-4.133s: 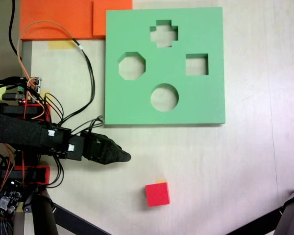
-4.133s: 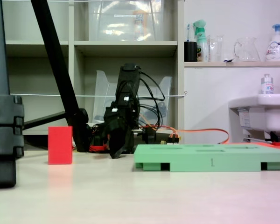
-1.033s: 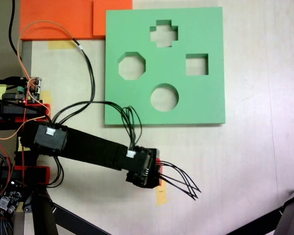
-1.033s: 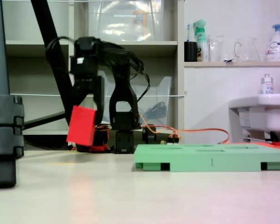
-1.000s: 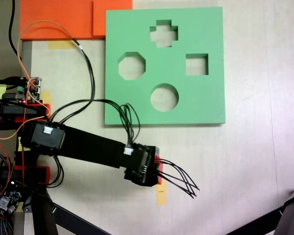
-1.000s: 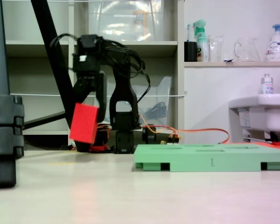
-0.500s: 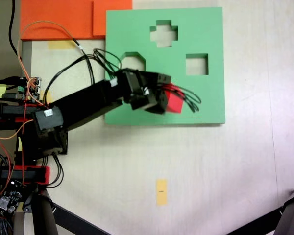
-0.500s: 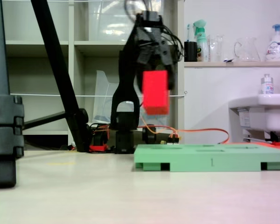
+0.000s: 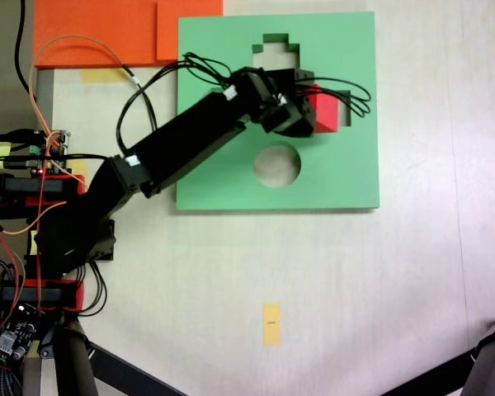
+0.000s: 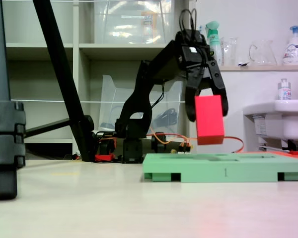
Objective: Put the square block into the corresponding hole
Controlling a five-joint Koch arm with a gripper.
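In a fixed view from above, the arm reaches from the left edge across the green foam board (image 9: pixel 346 165), and its claw (image 9: pixel 313 109) sits over the board's right part, clamped on the square block (image 9: pixel 326 111). The red block covers nearly all of the corresponding hole (image 9: pixel 344 124), of which a sliver shows at the block's right edge. The round cut-out (image 9: pixel 277 165) lies clear just below, and the top of the cross-shaped cut-out (image 9: pixel 275 39) peeks out above the wrist. Orange foam slabs (image 9: pixel 99 29) lie at the far left corner, touching the board, and a yellow tape mark (image 9: pixel 271 322) sits on the bare table (image 9: pixel 379 297) well apart from everything.

In a fixed view from table level, the claw (image 10: pixel 207 106) grips the square block (image 10: pixel 209 119) from its top, one jaw on either side. The block hangs clear above the green foam board (image 10: pixel 223 173), slightly tilted, not touching it.

The step in hand looks like alignment before lowering. To do it well, level the block so its faces stand square to the board, nudge it a little right as the top view shows, then descend slowly and let go only once the bottom edge has entered the cut-out.
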